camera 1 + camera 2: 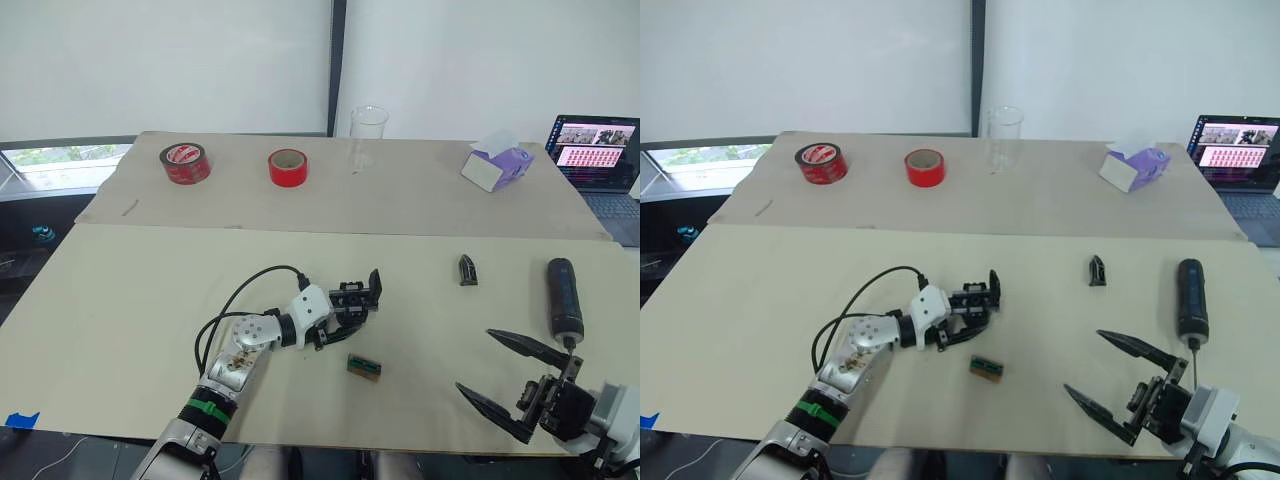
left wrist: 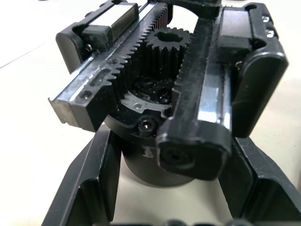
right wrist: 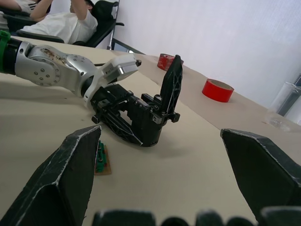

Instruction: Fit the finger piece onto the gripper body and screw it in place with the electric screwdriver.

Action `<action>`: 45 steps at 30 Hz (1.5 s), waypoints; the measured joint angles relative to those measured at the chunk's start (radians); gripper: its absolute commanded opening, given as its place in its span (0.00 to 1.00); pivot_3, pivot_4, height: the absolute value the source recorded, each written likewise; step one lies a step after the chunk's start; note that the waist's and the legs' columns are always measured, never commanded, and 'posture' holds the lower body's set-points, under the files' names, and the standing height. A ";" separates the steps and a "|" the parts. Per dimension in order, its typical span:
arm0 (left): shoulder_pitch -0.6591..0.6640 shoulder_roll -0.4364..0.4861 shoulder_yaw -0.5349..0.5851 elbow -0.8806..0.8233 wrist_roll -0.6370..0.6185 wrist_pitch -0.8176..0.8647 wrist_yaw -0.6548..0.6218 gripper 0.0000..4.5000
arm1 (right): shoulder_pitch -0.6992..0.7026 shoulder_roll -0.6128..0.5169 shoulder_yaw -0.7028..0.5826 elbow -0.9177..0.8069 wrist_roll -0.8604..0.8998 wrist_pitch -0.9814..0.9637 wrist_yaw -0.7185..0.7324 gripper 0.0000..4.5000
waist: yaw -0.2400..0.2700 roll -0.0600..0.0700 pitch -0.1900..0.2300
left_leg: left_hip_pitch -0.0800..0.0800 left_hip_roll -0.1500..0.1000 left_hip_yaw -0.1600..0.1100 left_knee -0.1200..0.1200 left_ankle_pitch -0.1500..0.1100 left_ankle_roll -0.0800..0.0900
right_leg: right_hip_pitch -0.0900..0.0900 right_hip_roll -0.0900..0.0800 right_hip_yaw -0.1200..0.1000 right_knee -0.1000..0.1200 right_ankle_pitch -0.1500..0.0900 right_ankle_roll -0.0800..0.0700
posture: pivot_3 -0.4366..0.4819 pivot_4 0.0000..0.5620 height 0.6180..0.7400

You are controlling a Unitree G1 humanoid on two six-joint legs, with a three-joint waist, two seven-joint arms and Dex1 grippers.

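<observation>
The worktop (image 1: 150,290) is a broad beige sheet, and the task's parts are spread across its near half, so we judge the job barely begun. Our left gripper (image 1: 340,312) has its fingers (image 2: 89,179) closed around the round base of the gripper body (image 1: 358,296), pinning it to the worktop so that its one mounted finger stands up and its toothed rails lie open for the missing part. The electric screwdriver (image 1: 562,295) lies well to the right, bit pointing toward us, and our right gripper (image 1: 505,375) hovers just short of that bit with its fingers (image 3: 70,174) spread wide and holding nothing, which reads as readiness to pick up either tool or part. The finger piece (image 1: 467,269) rests alone between the gripper body and the electric screwdriver, apart from both. A small green circuit board (image 1: 364,366) lies just in front of the gripper body and could get nudged. Farther back sit a laptop (image 1: 598,160), a tissue box (image 1: 497,165), two red tape rolls (image 1: 186,164), and a clear cup (image 1: 368,135), none in the way.
</observation>
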 measured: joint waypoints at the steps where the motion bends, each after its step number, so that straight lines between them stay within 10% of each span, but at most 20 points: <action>1: -0.001 -0.001 0.000 -0.001 0.000 0.008 0.000 0.51 | -0.001 0.000 0.002 0.000 0.000 0.000 0.000 1.00 | 0.000 0.000 0.000 | 0.000 0.000 0.000 0.000 0.000 0.000 | 0.000 0.000 0.000 0.000 0.000 0.000 | 0.48 0.27 1.00; 7: -0.003 0.003 0.012 -0.023 -0.016 0.083 -0.002 0.99 | -0.009 -0.015 0.005 0.000 0.001 0.000 0.002 1.00 | -0.001 0.002 -0.001 | 0.000 0.000 0.000 0.000 0.000 0.000 | 0.000 0.000 0.000 0.000 0.000 0.000 | 0.48 0.27 1.00; 17: -0.164 0.142 0.039 0.147 -0.101 0.111 -0.336 0.99 | 0.006 -0.076 -0.012 -0.004 0.021 0.015 0.001 1.00 | -0.001 0.002 -0.001 | -0.001 0.000 0.000 0.000 0.000 0.000 | -0.001 0.002 -0.001 0.000 0.000 0.000 | 0.48 0.27 1.00; 28: -0.378 -0.031 0.040 0.555 -0.078 -0.080 -0.490 0.99 | 0.123 -0.041 -0.013 -0.119 0.003 0.023 -0.078 1.00 | -0.006 -0.001 0.000 | -0.003 -0.004 0.000 0.004 -0.002 0.005 | 0.000 0.000 0.000 0.000 0.000 0.002 | 0.48 0.27 1.00; 33: -0.398 -0.031 0.046 0.625 -0.044 -0.172 -0.495 0.59 | 0.133 -0.037 -0.013 -0.127 -0.002 0.022 -0.095 1.00 | -0.013 -0.001 0.000 | -0.002 -0.004 -0.001 0.004 -0.002 0.004 | 0.000 0.000 0.000 0.000 0.000 0.002 | 0.48 0.27 1.00; 40: -0.289 -0.004 0.091 0.479 -0.051 -0.164 -0.456 0.52 | 0.127 -0.028 -0.010 -0.113 -0.013 0.019 -0.092 1.00 | -0.029 0.000 0.000 | -0.002 -0.004 -0.001 0.003 -0.002 0.005 | 0.000 0.000 0.001 0.000 0.000 0.002 | 0.48 0.27 1.00; 45: -0.108 -0.033 0.109 0.126 -0.021 0.099 -0.189 0.52 | 0.090 -0.025 -0.002 -0.085 -0.016 0.010 -0.082 1.00 | -0.027 0.000 0.000 | -0.002 -0.004 -0.002 0.003 -0.002 0.005 | 0.000 -0.001 0.001 0.001 0.000 0.003 | 0.48 0.27 1.00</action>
